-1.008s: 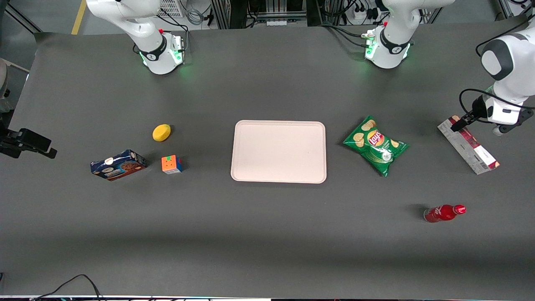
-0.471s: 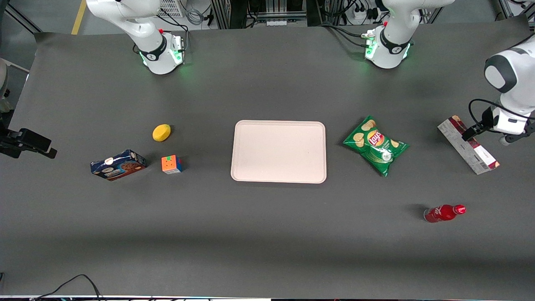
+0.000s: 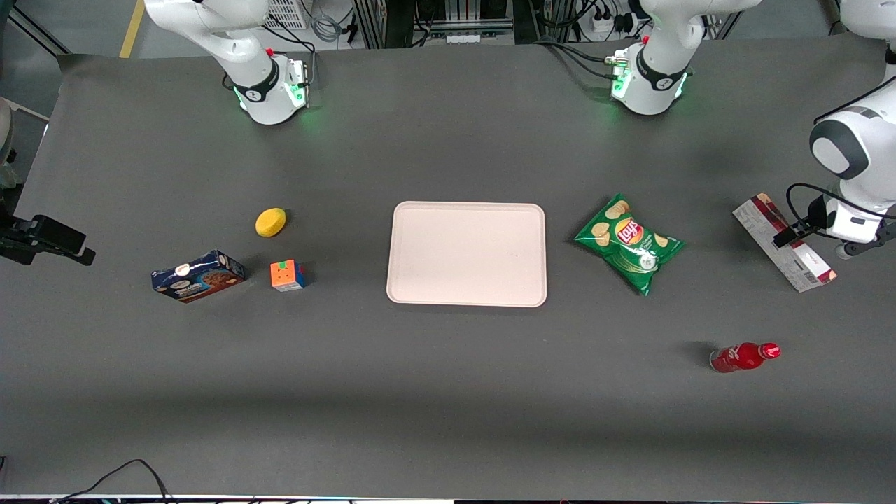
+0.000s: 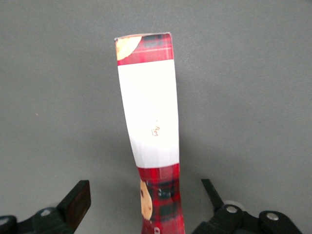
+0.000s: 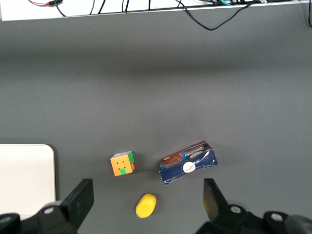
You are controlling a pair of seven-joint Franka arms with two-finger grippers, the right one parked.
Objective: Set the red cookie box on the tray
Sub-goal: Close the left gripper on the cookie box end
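Your gripper [image 4: 146,202] had slid along the red cookie box [image 3: 784,242] to hover over its middle, fingers spread either side, not touching: a grasp looked imminent. The box lay flat on the table, well apart from the one tray [image 3: 467,253]; one chip bag [image 3: 628,243] lay between.

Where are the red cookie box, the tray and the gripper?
red cookie box [image 4: 150,112]: left wrist view, white middle band.
tray [image 3: 466,254]: front view, bare middle.
gripper [image 4: 146,202]: left wrist view, open, straddling the box.

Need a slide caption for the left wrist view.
Open claw poised above red cookie box lying on the table.
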